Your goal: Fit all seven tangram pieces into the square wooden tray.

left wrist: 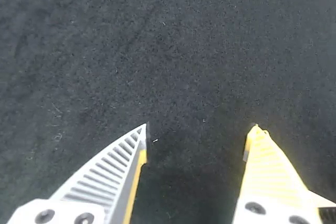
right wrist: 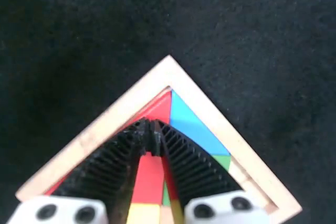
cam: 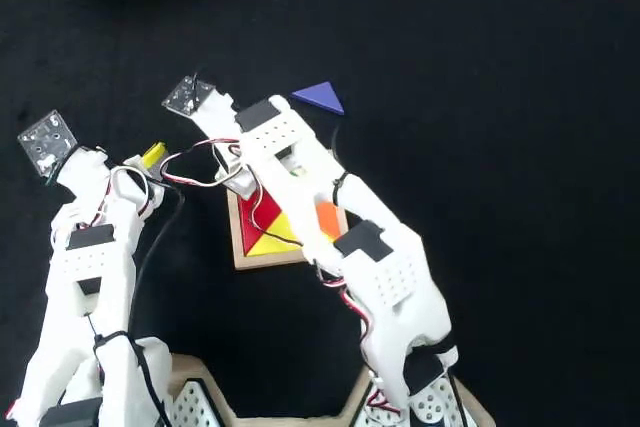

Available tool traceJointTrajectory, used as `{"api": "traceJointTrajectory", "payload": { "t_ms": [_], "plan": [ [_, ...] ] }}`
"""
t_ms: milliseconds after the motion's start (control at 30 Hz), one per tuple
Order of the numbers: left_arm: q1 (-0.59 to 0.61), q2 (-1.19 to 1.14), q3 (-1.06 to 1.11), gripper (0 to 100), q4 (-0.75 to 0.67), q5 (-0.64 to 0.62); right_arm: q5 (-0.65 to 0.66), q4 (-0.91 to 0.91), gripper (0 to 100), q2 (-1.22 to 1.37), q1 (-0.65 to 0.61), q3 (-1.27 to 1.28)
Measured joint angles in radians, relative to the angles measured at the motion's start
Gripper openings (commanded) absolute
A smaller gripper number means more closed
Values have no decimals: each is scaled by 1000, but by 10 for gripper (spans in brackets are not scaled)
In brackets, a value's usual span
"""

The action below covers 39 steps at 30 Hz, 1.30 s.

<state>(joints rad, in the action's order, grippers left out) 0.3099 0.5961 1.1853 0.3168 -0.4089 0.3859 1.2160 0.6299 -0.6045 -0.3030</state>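
Right gripper (right wrist: 153, 139), pressed together, is shown at frame centre over the red piece (right wrist: 159, 107) in the wooden tray (right wrist: 105, 124). 1 blue triangle (cam: 320, 97) lies above it on the tabletop (cam: 500, 147). Left gripper (left wrist: 200, 126) is spread.

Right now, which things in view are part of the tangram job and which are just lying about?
Job: wooden tray; red piece, light blue piece, green piece, yellow piece, orange piece, all in it; dark blue triangle loose on the cloth beyond the tray.
Lying about: black cloth; board under the arm bases.
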Motion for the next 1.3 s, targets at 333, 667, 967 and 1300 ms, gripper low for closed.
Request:
{"api": "traceJointTrajectory", "payload": {
  "t_ms": [333, 667, 967, 1300],
  "plan": [
    [0, 0, 0, 292, 0, 0, 14, -78, 15, -206, 298, 0],
    [0, 0, 0, 292, 0, 0, 186, -143, 268, 49, 376, -124],
    [-23, 0, 0, 292, 0, 17, 324, -144, 269, 169, 351, -261],
    [-23, 0, 0, 292, 0, 17, 459, -152, 269, 304, 342, -354]
  ]
}}
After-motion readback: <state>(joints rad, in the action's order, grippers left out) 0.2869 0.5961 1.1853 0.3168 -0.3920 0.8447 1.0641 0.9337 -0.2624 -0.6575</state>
